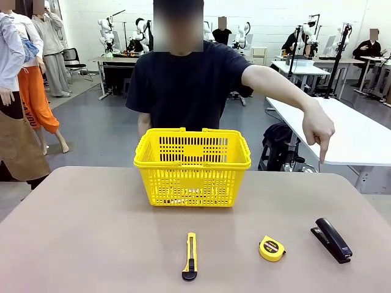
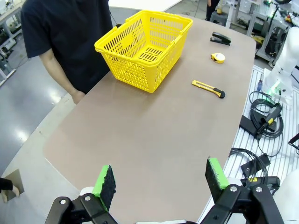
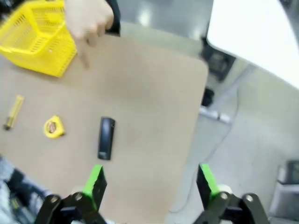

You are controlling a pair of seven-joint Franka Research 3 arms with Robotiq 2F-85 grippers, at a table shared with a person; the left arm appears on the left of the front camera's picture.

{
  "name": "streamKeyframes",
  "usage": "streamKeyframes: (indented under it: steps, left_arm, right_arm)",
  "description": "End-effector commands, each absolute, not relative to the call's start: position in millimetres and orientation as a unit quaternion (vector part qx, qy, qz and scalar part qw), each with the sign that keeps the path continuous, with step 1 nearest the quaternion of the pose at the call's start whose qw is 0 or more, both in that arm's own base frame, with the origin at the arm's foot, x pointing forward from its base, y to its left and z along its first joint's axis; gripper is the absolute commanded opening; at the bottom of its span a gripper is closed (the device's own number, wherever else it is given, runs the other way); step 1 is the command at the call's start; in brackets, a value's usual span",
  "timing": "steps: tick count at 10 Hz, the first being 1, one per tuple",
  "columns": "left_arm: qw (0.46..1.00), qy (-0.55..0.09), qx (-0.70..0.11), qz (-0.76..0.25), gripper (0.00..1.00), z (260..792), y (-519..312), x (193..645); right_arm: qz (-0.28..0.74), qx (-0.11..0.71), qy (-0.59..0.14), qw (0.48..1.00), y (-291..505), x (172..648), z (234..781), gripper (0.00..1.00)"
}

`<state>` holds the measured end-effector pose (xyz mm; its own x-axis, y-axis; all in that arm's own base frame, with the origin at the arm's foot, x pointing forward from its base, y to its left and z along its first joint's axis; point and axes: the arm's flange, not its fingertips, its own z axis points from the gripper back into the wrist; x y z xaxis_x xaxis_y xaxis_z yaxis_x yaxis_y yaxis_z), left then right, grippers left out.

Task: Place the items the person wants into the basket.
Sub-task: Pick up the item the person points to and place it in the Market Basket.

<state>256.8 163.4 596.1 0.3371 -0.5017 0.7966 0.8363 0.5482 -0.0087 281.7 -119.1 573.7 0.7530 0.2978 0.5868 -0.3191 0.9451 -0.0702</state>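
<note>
Left gripper (image 2: 160, 181): jaws wide, empty, over near table (image 2: 140, 140) edge, well apart from stapler (image 2: 220, 38).
Right gripper (image 3: 150, 181): jaws wide, empty, near stapler.
Stapler: lay flat at right, beside tape (image 1: 272, 248); knife (image 1: 190, 256) further left.
Hand (image 1: 319, 128): forefinger pointed down over stapler's side; judged the wanted item.
Basket (image 1: 192, 183): upright at far middle, open top ready for a drop.

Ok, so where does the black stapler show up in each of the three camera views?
Front view: stapler lies at lower right on the table, below the person's pointing hand.
Left wrist view: stapler lies at upper right, near the table's far end.
Right wrist view: stapler lies left of centre, low in the picture.
Shared landmark: the round yellow tape measure lies beside the stapler in every view.
</note>
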Motion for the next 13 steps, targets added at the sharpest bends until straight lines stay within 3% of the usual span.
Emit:
streamKeyframes:
  steps: [1,5,13]
  left_arm:
    - [0.791,-0.388,-0.214,-0.423,1.0,596.1,164.3,258.4]
    - [0.791,-0.388,-0.214,-0.423,1.0,596.1,164.3,258.4]
    - [0.791,-0.388,-0.214,-0.423,1.0,596.1,164.3,258.4]
  right_arm:
    - [0.161,0.007,-0.225,0.961,-83.6,297.3,531.1,1.0]
    - [0.199,0.031,-0.128,0.971,-51.1,343.3,485.9,1.0]
    - [0.252,0.075,-0.068,0.962,-17.1,373.1,422.6,1.0]
